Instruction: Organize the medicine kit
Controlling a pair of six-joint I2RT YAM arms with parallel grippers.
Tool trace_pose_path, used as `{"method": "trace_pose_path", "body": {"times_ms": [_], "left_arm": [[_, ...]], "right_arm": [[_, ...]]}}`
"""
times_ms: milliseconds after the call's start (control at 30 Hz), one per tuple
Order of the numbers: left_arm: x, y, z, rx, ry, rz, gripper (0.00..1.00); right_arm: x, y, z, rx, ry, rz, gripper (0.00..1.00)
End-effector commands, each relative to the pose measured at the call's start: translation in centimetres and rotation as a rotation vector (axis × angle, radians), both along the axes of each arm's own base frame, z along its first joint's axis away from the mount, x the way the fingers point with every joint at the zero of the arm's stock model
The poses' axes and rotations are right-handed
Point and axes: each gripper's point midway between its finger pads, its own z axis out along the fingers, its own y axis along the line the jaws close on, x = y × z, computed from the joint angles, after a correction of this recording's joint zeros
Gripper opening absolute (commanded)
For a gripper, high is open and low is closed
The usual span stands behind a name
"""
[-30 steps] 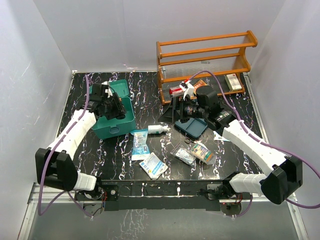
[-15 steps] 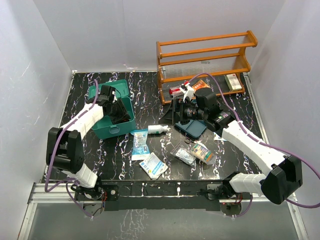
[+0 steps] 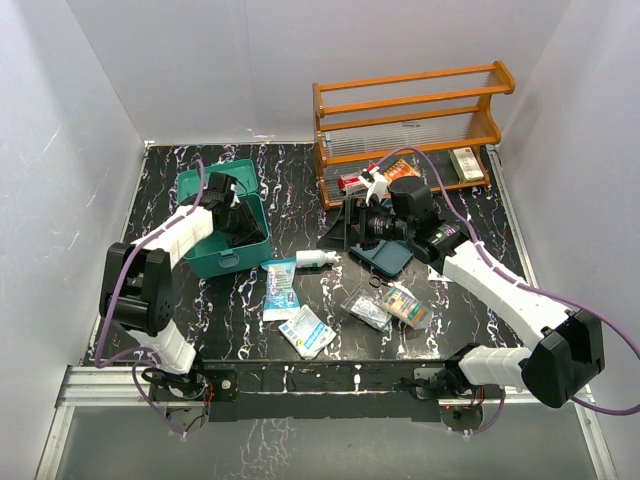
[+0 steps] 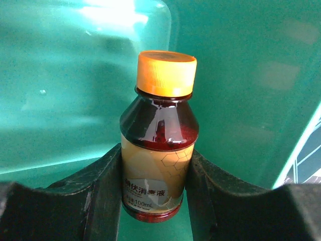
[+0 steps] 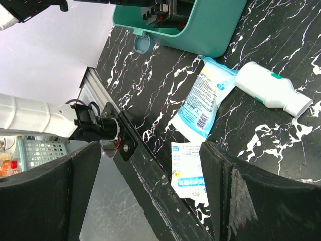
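The teal-green medicine kit (image 3: 215, 258) stands open at the left of the table. My left gripper (image 3: 240, 220) reaches into it. In the left wrist view the gripper (image 4: 155, 163) is shut on a brown glass bottle (image 4: 159, 150) with an orange cap and a "100mL" label, with the kit's teal inner wall (image 4: 241, 75) behind it. My right gripper (image 3: 343, 227) is open and empty above the table's middle, pointing left. The right wrist view shows it (image 5: 150, 150) over the packets, with the kit (image 5: 200, 30) at the top.
A white bottle (image 3: 316, 259) and two blue-white packets (image 3: 280, 285) (image 3: 306, 331) lie in the middle. A clear bag of items (image 3: 390, 303) lies nearer the front. A dark blue tray (image 3: 385, 255) sits under the right arm. The orange wooden rack (image 3: 410, 110) stands at the back right.
My left gripper has shifted a little right and lower inside the kit, and the left arm's elbow swung right. The right gripper has barely moved.
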Motion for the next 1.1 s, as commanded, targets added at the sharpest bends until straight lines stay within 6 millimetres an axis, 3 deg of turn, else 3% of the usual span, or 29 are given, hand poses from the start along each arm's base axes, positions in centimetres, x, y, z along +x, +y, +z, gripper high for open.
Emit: {"method": "trace_pose_path", "body": {"times_ms": [0, 333, 533, 767, 1067], "left_arm": [[-0.4, -0.7, -0.8, -0.010, 0.022, -0.032, 0.39], [-1.4, -0.8, -2.8, 0.007, 0.078, -0.047, 0.43], [-2.0, -1.2, -3.1, 0.008, 0.093, -0.066, 0.46], [-2.0, -0.8, -1.0, 0.030, 0.050, -0.063, 0.55], [-1.6, -0.1, 2.0, 0.049, -0.033, -0.042, 0.57]], "right_arm": [[0.8, 0.3, 0.7, 0.027, -0.051, -0.002, 0.78], [1.0, 0.3, 0.2, 0.017, -0.044, -0.006, 0.79], [1.1, 0.3, 0.0, 0.013, -0.040, -0.008, 0.79], [1.2, 0.4, -0.1, 0.011, -0.038, -0.007, 0.79], [1.3, 0.5, -0.1, 0.014, -0.038, -0.005, 0.79]]}}
